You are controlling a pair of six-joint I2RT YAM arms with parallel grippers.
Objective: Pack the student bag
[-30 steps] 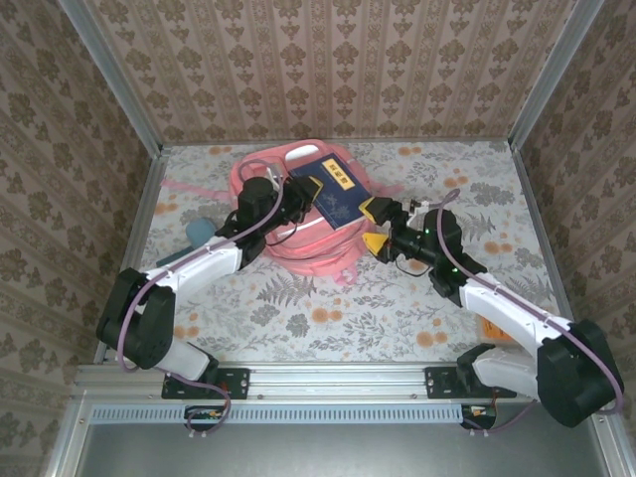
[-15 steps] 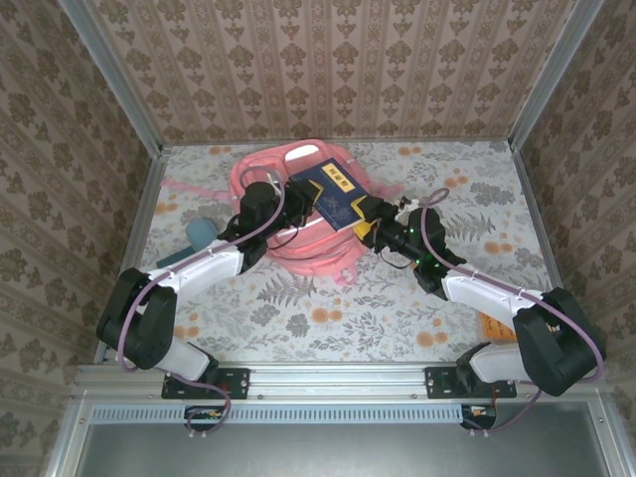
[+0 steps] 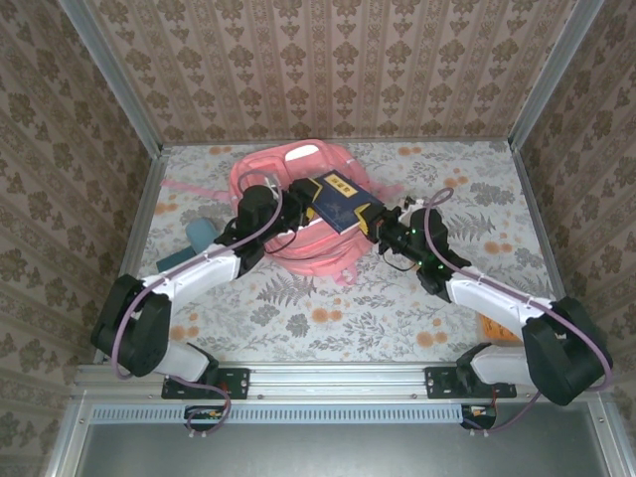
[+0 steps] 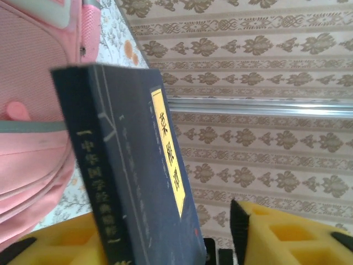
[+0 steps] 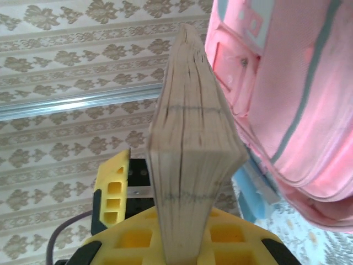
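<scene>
— What are you losing from overhead?
— The flat dark blue book (image 3: 336, 199) is covering the middle of the large soft pink fabric backpack (image 3: 256, 169), and the left arm (image 3: 214, 260) is hiding part of the small teal pencil case (image 3: 201, 232).
— And at the wrists?
— The bottom edge is cutting off the book's lower end and the left gripper (image 4: 160, 229). On the right, the frame is cropping the backpack, and the pages are hiding only a little of a pale blue shape (image 5: 249, 178).

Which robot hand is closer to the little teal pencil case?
Left. The left hand sits at the blue book's left end, on the side of the pencil case; the right hand grips the book's right end, farther away.
</scene>
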